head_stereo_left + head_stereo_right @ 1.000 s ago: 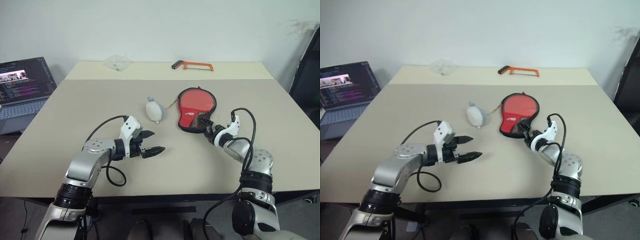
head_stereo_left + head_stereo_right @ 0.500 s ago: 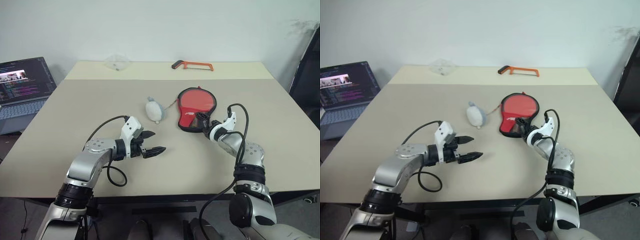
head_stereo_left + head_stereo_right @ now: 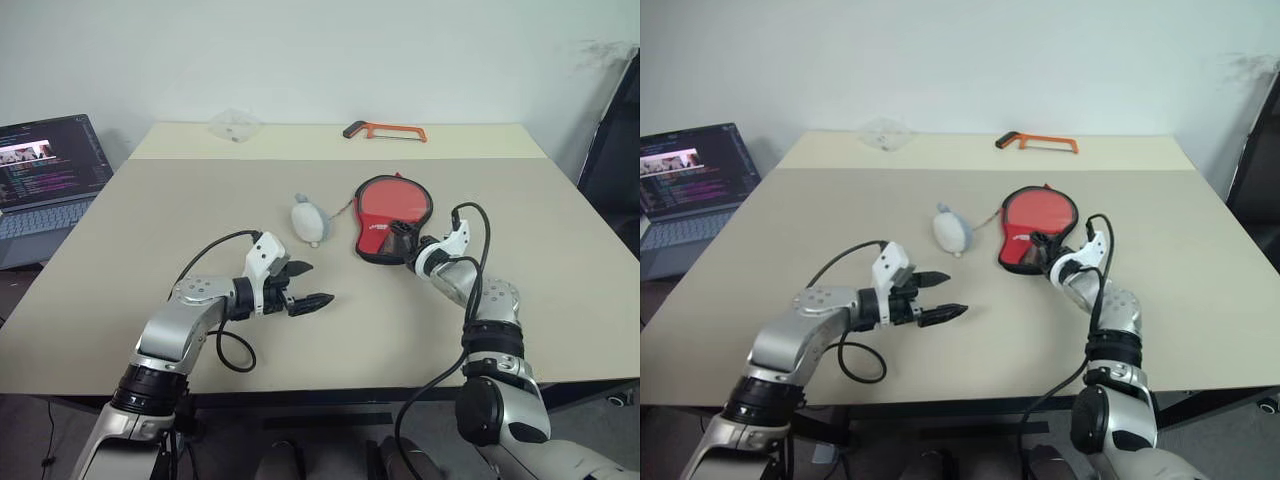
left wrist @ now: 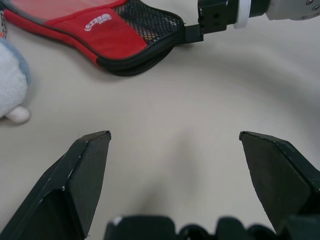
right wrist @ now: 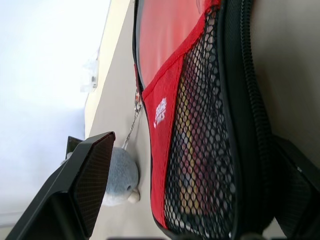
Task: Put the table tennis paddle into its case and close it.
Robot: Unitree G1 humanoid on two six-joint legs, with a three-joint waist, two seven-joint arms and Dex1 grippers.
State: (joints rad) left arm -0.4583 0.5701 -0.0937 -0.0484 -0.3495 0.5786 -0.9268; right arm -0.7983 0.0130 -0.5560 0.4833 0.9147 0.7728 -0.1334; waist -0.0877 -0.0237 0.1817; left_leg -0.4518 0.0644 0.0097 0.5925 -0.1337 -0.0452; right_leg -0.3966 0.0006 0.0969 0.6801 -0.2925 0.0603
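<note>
On the beige table (image 3: 560,300), the case (image 3: 392,218) serves as the landmark: it lies flat past the middle of the tabletop, see-through side up, with a red strip carrying a white logo and a black mesh end toward the robot. Through the clear panel a red face shows, so the table tennis paddle (image 3: 397,204) appears to sit inside the case, and in the right wrist view something pale shows behind the mesh. At the case's near, mesh end is the right gripper (image 3: 404,244), its two black fingers spread wide on either side of that narrow end; whether they touch the fabric cannot be told. Well apart from the case, nearer the robot and to its left, the left gripper (image 3: 301,286) hovers over bare table with its fingers wide apart and nothing between them. Just beside the case on its left lies a small pale round plush toy, joined by a thin cord that runs toward the case. Beyond the case, near the far edge of the table, lies an orange-framed hacksaw (image 3: 385,130).
</note>
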